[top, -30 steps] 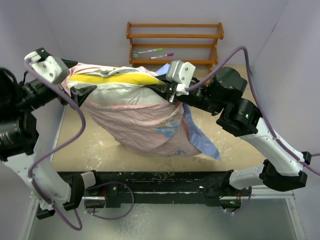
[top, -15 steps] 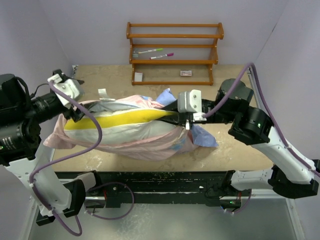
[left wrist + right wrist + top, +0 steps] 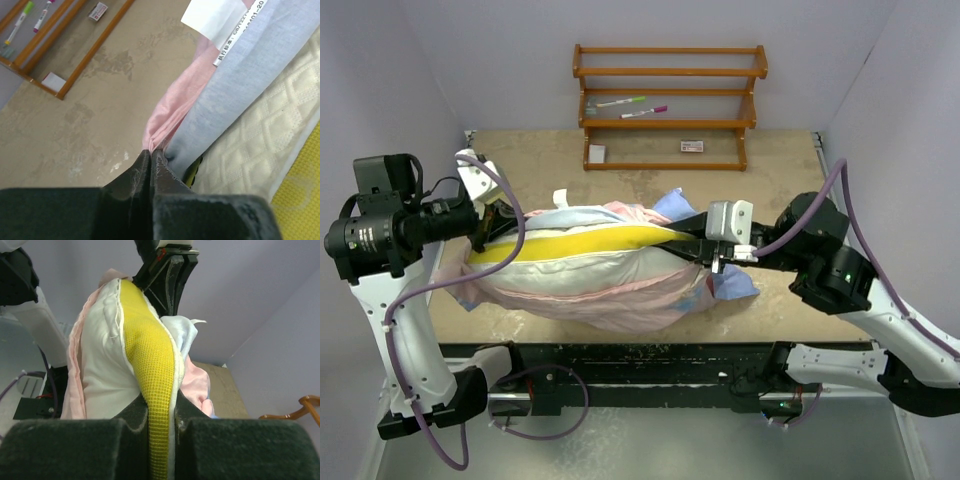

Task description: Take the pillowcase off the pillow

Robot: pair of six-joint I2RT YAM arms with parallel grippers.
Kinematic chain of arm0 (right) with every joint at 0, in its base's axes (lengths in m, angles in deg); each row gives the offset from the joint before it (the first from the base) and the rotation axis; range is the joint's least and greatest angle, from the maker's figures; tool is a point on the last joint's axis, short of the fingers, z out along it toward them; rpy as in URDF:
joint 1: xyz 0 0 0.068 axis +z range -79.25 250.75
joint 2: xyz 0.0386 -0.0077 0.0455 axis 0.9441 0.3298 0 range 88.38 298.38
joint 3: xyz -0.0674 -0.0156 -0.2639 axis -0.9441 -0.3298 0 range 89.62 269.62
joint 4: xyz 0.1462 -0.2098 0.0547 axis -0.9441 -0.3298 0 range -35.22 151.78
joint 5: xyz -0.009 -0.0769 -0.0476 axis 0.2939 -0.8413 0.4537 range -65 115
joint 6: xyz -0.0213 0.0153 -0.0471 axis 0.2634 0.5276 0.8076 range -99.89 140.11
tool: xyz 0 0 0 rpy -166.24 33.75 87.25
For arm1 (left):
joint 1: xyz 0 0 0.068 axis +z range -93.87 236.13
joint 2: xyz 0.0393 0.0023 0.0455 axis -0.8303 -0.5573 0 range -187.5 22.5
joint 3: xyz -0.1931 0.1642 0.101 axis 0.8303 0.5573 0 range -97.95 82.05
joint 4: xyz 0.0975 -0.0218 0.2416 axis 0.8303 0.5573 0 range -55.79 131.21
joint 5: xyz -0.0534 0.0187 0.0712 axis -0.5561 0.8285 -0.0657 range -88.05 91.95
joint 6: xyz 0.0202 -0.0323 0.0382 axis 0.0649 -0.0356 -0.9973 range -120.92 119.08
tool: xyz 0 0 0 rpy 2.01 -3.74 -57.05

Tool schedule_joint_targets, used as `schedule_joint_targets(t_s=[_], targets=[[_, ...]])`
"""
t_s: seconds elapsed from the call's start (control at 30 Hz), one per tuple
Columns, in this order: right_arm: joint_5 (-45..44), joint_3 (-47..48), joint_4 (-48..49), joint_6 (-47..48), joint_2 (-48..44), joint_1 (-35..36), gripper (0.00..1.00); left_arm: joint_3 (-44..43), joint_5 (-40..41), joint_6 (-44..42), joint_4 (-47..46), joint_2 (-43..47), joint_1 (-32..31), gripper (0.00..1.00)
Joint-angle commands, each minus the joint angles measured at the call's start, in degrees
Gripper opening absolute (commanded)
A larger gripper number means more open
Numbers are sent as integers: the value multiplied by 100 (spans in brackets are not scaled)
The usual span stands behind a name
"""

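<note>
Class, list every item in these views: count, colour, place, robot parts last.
pillow: one, cream-white with yellow band, mid-table
pillowcase: one, blue outside, pink inside, bunched around the pillow
rack: one, orange-brown wood, table's far edge
markers: two, white, green and pink caps, on the rack
cards: two, white, rack's bottom shelf
table: one, tan, under everything
left claw: one, black, shut on pillowcase, left end
right claw: one, black, shut on pillow's yellow band, right end
</note>
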Motion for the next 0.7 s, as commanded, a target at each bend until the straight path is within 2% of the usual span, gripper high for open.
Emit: schedule_joint_targets(t_s=[0.0,0.1,0.23,0.27,0.33,0.37,0.4,0.47,0.57,0.63,0.67], targets=[[-587,-306,2091,-289,-744,16,0,360,390,-88,-45,-44,23,0],[-928,-672,2511,-424,-1030,8,0,795,752,161,-552,53,21,0],[-1535,-998,3052,-647,-1205,14,0,1741,1583,559,-1822,454,31,2],[-1591,-994,3047,-680,-1179,9,0,1856,1712,579,-2008,557,34,14],[-1604,-890,2847,-735,-1042,11,0,1709,1731,564,-2117,615,37,49],[-1594,-791,2687,-746,-950,9,0,1471,1657,583,-2112,608,43,64],[-1561,-692,2567,-738,-837,12,0,1195,1566,619,-2122,587,45,71],[-1476,-531,2385,-737,-625,9,0,359,1415,771,-2204,500,40,80],[-1380,-394,2329,-743,-420,15,0,-766,1471,988,-2192,163,42,85],[-1438,-420,2439,-757,-418,16,0,-1206,1864,1174,-2319,5,40,89],[-1501,-456,2495,-758,-435,12,0,-1302,2329,1390,-2549,-20,37,92]])
